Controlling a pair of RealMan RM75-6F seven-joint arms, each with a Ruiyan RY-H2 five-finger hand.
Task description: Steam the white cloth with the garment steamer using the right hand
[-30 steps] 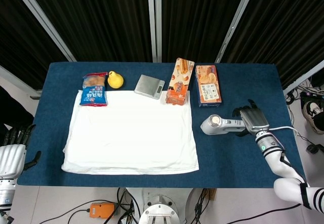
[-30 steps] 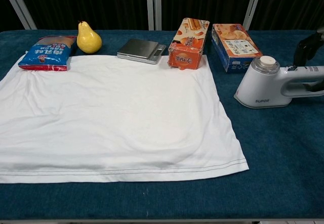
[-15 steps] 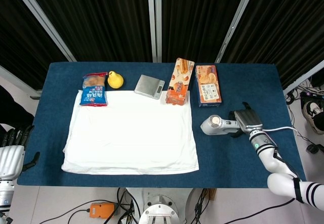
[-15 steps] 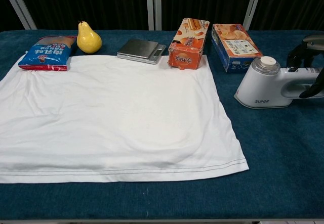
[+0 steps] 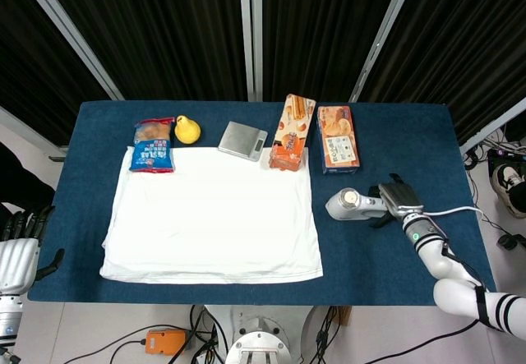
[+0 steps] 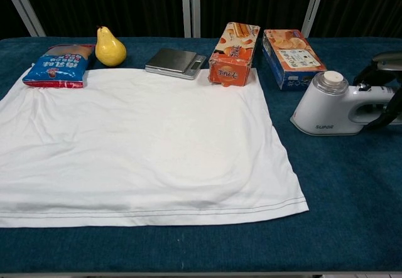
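Note:
The white cloth lies spread flat over the left and middle of the blue table. The white garment steamer stands on the table just right of the cloth, its handle pointing right. My right hand wraps that handle, with dark fingers over the top and under it. In the chest view most of the hand is cut off by the right edge. My left hand hangs off the table's left front corner, fingers apart, holding nothing.
Along the back stand a blue snack bag, a yellow pear, a small metal scale, an orange biscuit box and another snack box. The steamer's cord trails right.
My right hand has slid left along the steamer's handle and its fingers have closed around it. The steamer has barely shifted. The left hand has stayed put.

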